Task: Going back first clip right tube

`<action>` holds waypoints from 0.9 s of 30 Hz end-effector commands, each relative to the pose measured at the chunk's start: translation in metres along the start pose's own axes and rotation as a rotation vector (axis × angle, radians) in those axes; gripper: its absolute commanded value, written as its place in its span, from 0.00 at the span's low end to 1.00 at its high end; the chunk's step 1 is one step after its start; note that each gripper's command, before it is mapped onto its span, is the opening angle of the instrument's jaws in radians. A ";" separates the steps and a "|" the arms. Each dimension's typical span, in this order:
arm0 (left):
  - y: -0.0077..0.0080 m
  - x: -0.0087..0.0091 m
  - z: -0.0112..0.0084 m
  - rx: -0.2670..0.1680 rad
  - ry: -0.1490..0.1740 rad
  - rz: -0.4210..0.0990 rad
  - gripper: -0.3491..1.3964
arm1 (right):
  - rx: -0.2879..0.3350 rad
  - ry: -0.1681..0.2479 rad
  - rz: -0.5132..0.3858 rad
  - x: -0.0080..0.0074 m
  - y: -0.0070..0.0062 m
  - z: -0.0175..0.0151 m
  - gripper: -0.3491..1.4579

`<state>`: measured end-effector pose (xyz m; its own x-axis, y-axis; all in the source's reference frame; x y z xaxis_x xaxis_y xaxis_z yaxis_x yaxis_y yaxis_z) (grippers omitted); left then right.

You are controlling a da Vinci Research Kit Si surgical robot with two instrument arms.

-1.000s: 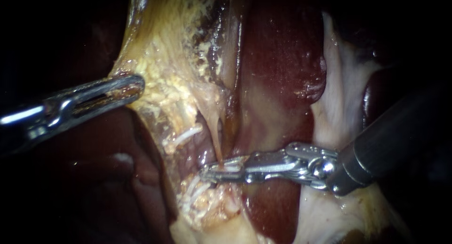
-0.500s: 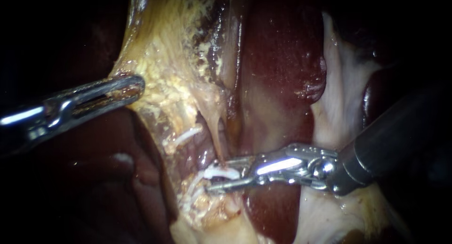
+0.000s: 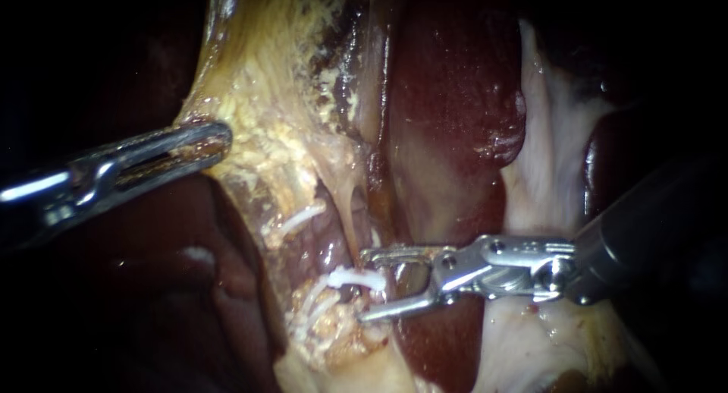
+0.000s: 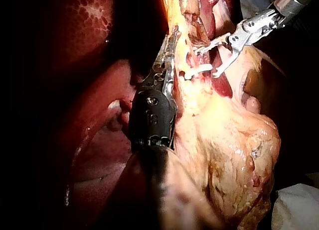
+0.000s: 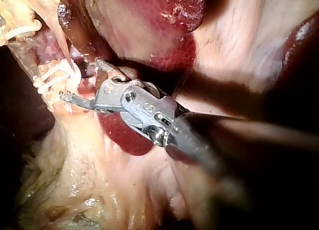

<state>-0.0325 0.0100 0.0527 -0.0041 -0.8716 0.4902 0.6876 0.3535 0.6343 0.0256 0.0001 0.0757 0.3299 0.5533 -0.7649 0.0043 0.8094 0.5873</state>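
"Looking for the small white plastic clip [image 3: 345, 276]. Where is it?"

"Clamped across the thin pale tube [image 3: 350, 226], low on it, where the tube runs down into crumbly yellow-white fat. It lies in the mouth of the right instrument [image 3: 362, 285]. That pincer is spread wide, one tip above the clip and one below, and neither seems to press on it. Whether this is the task's right tube I cannot tell, as only one tube shows plainly."

"And the other side?"

"The left instrument [image 3: 216, 135] has its pincer pressed onto the edge of the yellow fatty tissue [image 3: 258, 120]. It holds that sheet taut, away from the dark red liver lobe [image 3: 455, 97]."

"How would the clip and tube handle?"

"The clip looks white, slightly bowed and a little glossy. My guess is that it is light and stiff. The tube is probably soft, wet and slippery, and thin enough to tear. I would take hold of neither. If a hold is needed, take the fat beside the tube, never the clip itself, because a tug could drag it along the tube or off it."

"So the move in hand?"

"Backing out, I judge. Draw the spread pincer straight along its own shaft, so that neither tip hooks the clip or the tube above it."
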 end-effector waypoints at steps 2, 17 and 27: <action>0.0000 0.0000 0.0000 0.001 0.000 0.000 0.00 | -0.007 0.004 -0.028 0.0007 0.0000 -0.0013 0.52; -0.0001 0.0000 0.0001 0.000 0.000 0.000 0.00 | -0.047 0.078 -0.218 0.0093 -0.0014 -0.0085 0.52; 0.0006 0.0010 0.0017 -0.004 0.000 0.005 0.00 | -0.047 0.080 -0.226 0.0093 -0.0010 -0.0098 0.52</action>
<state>-0.0336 0.0098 0.0555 0.0035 -0.8704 0.4924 0.6918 0.3576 0.6273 0.0192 0.0064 0.0654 0.2498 0.3687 -0.8953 0.0256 0.9218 0.3868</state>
